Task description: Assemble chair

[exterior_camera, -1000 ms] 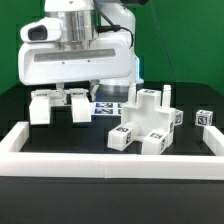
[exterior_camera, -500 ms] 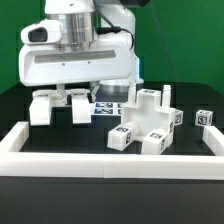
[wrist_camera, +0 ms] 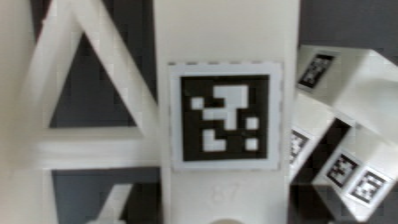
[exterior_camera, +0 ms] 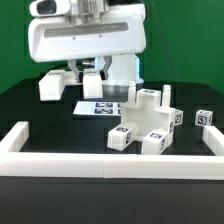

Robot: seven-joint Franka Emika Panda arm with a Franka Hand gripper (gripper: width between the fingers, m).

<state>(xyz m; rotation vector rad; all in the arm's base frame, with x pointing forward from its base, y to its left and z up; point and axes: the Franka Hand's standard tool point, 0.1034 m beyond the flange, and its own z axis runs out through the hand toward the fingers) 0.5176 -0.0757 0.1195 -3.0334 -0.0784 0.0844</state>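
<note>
My gripper (exterior_camera: 82, 68) is shut on a white chair part (exterior_camera: 52, 86) with two blocky ends and holds it above the table, at the exterior view's left of the partly joined chair parts (exterior_camera: 148, 120). Those stand on the black table and carry several tags. In the wrist view the held part (wrist_camera: 222, 120) fills the middle as a white bar with one tag. The tagged chair parts (wrist_camera: 342, 125) lie beside it. My fingertips are visible at the bottom of the wrist view, on both sides of the bar.
The marker board (exterior_camera: 100, 107) lies flat under the held part. A small tagged white block (exterior_camera: 205, 118) stands at the exterior view's far right. Long white border rails (exterior_camera: 110, 160) fence the table's front and sides.
My gripper has risen and shifted towards the exterior view's right, lifting the white part off the table. The joined chair parts have not moved.
</note>
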